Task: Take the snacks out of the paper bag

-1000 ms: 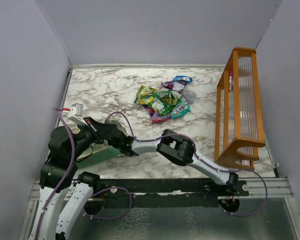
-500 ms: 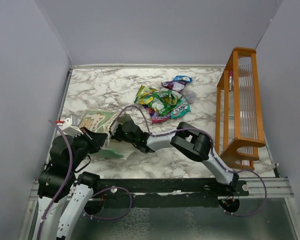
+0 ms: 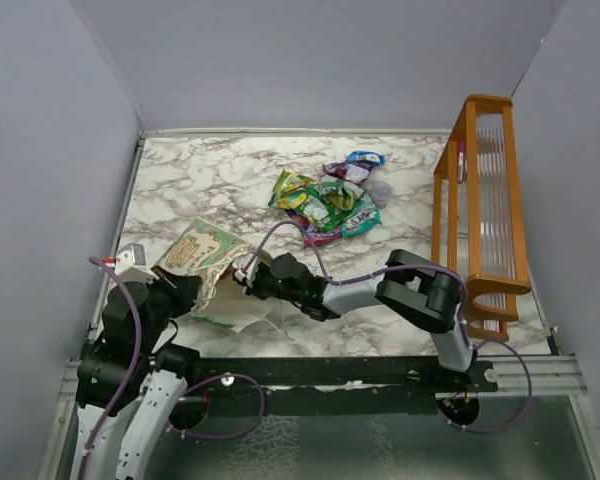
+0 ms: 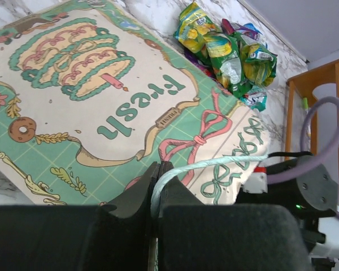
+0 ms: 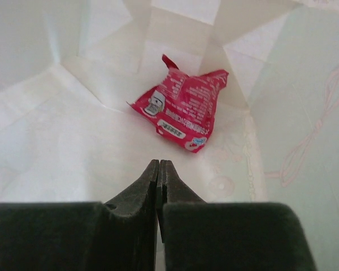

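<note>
The paper bag (image 3: 202, 250) lies tilted at the near left, its cream patterned front (image 4: 101, 96) facing up. My left gripper (image 4: 157, 168) is shut on its pale string handle (image 4: 214, 164); it shows in the top view (image 3: 185, 287) at the bag's near-left side. My right gripper (image 5: 159, 164) is shut and empty, its tips inside the bag's mouth (image 3: 252, 283). One pink-red snack packet (image 5: 182, 110) lies on the bag's white inside (image 5: 62, 147), just beyond the tips. Several snacks (image 3: 325, 200) lie piled on the marble table, also in the left wrist view (image 4: 229, 53).
An orange wooden rack (image 3: 480, 220) stands along the right side and shows in the left wrist view (image 4: 305, 84). A small clear cup (image 3: 380, 190) sits right of the snack pile. Grey walls close in the table on three sides.
The bag has come up from under the arms and now shows its patterned front. My left arm has pulled back toward the near left; my right gripper has shifted right, staying at the bag's mouth.
</note>
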Robot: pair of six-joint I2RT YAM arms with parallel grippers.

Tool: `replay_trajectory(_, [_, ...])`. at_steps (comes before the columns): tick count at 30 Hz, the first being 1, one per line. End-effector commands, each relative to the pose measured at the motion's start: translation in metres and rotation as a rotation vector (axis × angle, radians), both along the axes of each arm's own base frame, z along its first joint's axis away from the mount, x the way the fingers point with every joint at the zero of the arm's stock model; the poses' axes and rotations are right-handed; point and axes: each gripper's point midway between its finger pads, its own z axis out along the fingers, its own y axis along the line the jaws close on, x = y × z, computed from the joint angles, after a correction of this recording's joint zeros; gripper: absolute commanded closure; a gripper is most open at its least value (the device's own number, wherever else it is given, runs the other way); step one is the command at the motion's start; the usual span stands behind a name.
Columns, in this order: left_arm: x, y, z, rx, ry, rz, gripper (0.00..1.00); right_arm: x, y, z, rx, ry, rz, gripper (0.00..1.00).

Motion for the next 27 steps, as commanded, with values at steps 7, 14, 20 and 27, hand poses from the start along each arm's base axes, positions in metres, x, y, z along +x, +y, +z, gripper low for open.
replay_trajectory(7, [-0.012, 0.015, -0.009, 0.009, -0.023, 0.064, 1.0, -0.016, -0.001, 0.03, 0.07, -0.046, 0.045, 0.98])
replay_trajectory(14, [-0.009, -0.001, -0.013, -0.009, -0.02, -0.021, 1.0, -0.012, 0.017, 0.009, 0.019, -0.087, 0.041, 0.81])
replay_trajectory(20, [-0.005, -0.036, 0.006, -0.047, -0.113, -0.225, 1.0, -0.01, 0.034, -0.008, -0.034, -0.165, 0.109, 0.48])
replay_trajectory(27, [0.003, -0.06, 0.03, -0.065, -0.179, -0.361, 1.0, -0.018, 0.069, -0.015, 0.01, -0.159, 0.223, 0.34])
